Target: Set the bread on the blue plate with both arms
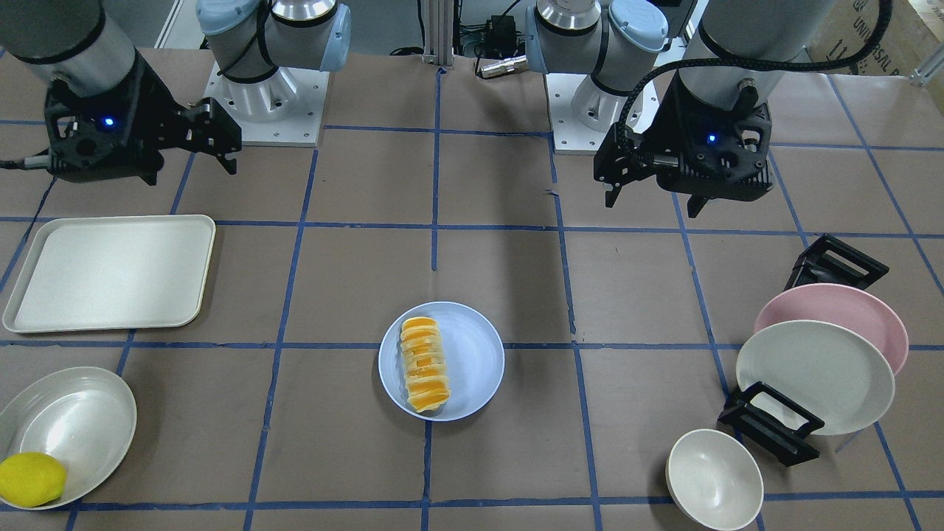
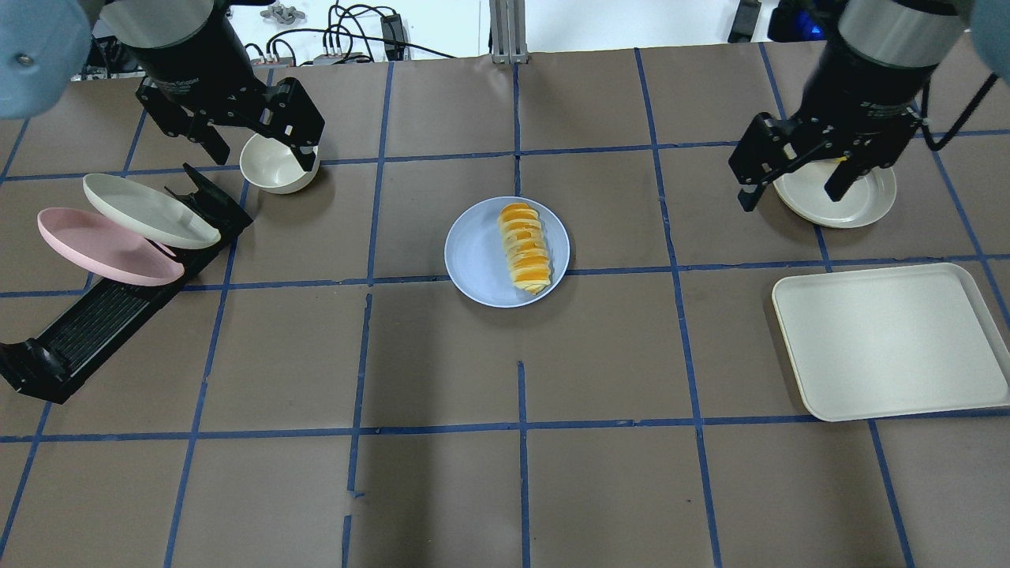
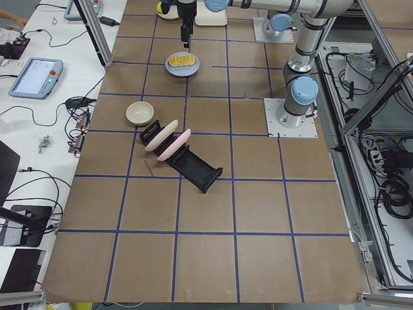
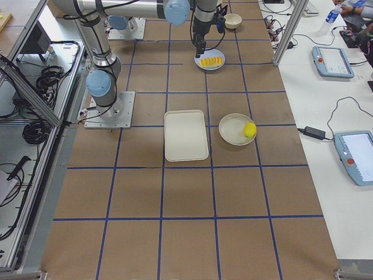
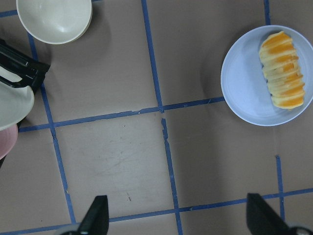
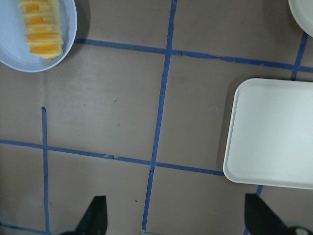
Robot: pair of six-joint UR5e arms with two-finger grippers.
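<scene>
A brown paper-covered table (image 2: 442,489) is marked into squares by blue tape lines (image 2: 521,430). On the right lies a cream rectangular tray (image 2: 895,341). Just beyond it sits a shallow cream dish (image 1: 70,428), and a yellow lemon (image 1: 31,479) rests at the dish's far right edge. On the left, a black rack (image 2: 102,315) holds two tilted plates, a pink plate (image 2: 102,246) and a cream plate (image 2: 146,210) just past it. A small cream bowl (image 2: 272,164) stands upright near the rack's far end.

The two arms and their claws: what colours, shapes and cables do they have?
The left arm and right arm are silver-grey tubes with pale blue joint caps. The left claw and right claw are black, two-fingered, each body showing a blue light. A black ribbed cable loops beside the left wrist.
</scene>
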